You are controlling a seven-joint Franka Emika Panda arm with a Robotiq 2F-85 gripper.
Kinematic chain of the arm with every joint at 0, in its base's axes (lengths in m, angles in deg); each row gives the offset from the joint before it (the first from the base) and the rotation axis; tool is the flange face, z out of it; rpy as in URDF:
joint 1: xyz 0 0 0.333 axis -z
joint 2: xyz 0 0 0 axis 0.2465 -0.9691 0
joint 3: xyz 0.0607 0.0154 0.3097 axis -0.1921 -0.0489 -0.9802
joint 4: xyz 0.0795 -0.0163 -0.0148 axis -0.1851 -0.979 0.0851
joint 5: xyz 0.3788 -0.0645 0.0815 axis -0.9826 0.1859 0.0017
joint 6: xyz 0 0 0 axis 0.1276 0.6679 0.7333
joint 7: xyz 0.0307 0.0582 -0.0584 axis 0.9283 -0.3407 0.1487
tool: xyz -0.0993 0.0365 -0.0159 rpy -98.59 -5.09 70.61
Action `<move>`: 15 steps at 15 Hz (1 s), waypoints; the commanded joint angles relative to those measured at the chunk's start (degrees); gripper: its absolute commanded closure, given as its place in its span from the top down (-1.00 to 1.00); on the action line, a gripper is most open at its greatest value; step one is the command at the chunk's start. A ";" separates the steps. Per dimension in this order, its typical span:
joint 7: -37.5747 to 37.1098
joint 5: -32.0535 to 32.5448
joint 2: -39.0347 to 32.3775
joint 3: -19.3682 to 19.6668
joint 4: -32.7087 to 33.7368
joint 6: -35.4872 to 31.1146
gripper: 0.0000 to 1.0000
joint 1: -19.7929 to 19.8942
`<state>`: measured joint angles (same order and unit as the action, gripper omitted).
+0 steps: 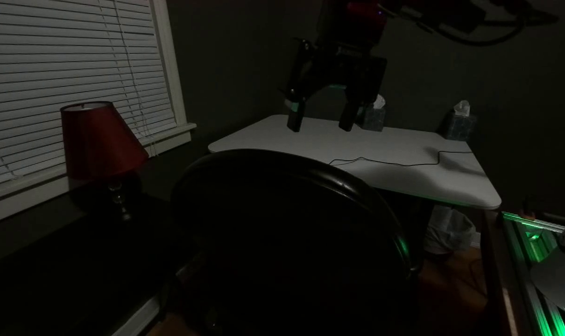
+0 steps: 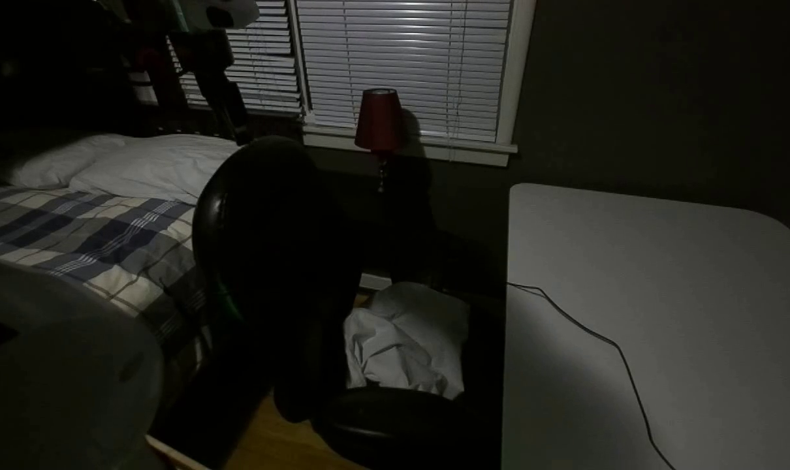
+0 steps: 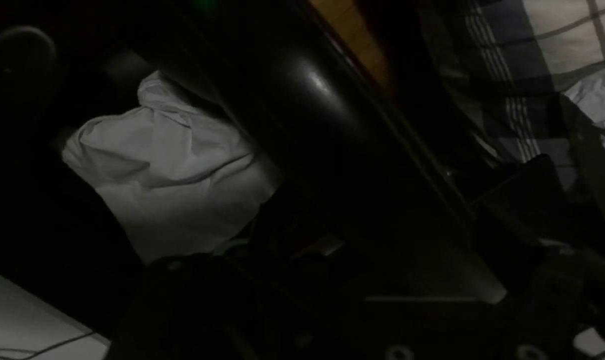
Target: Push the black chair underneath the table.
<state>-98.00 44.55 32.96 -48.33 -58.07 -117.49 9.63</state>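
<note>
The black chair (image 1: pixel 282 224) stands in front of the white table (image 1: pixel 282 137) in an exterior view. In an exterior view the chair's backrest (image 2: pixel 271 228) is left of the table (image 2: pixel 656 274), with a gap between backrest and table edge. My gripper (image 1: pixel 321 126) is open and empty, fingers pointing down, just above the backrest's top edge. It also shows close to the backrest top in an exterior view (image 2: pixel 240 134). In the dark wrist view the backrest (image 3: pixel 307 100) runs between the spread fingers (image 3: pixel 392 195). I cannot tell whether they touch it.
A red lamp (image 1: pixel 100 140) stands on a dark low surface. A white cloth (image 2: pixel 408 339) lies on the seat. A bed with a plaid cover (image 2: pixel 94 241) is behind the chair. A black cable (image 1: pixel 385 162) and tissue boxes (image 1: pixel 373 119) are on the table. A bin (image 1: pixel 448 231) stands below.
</note>
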 commanded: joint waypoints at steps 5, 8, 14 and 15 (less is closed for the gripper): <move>-18.16 -5.48 -10.53 1.07 8.90 3.18 1.00 -3.58; -26.76 -5.86 -12.82 1.23 9.84 1.77 1.00 -4.41; -40.72 -9.13 -16.11 2.50 9.98 -2.80 1.00 -6.33; -42.57 -9.06 -16.76 2.68 9.86 -4.18 1.00 -6.52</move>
<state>-134.55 37.18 18.38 -46.91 -48.46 -118.25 4.71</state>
